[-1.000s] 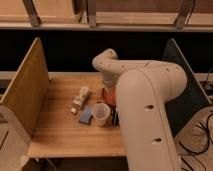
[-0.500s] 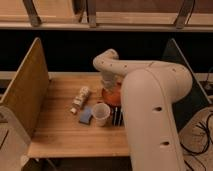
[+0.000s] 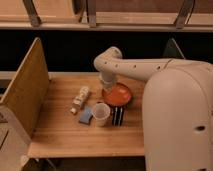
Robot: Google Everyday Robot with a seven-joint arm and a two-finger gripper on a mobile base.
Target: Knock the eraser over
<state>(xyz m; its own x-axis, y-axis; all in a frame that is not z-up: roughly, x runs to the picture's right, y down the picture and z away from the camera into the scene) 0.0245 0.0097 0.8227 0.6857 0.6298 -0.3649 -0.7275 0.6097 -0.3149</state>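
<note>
The eraser is a small black block with pale stripes. It stands upright on the wooden table, just right of the white cup and in front of the orange plate. My gripper points down at the plate's back left edge, behind the eraser and apart from it. The arm reaches it from the right, over the plate.
A flat blue-grey pad lies left of the cup. A small pale bottle lies on its side further left. A wooden side panel walls the table's left edge. My large white arm body fills the right side.
The large arm body has shifted a little to the right, so the eraser shows more. The gripper stays by the plate. The table's objects have not moved.
</note>
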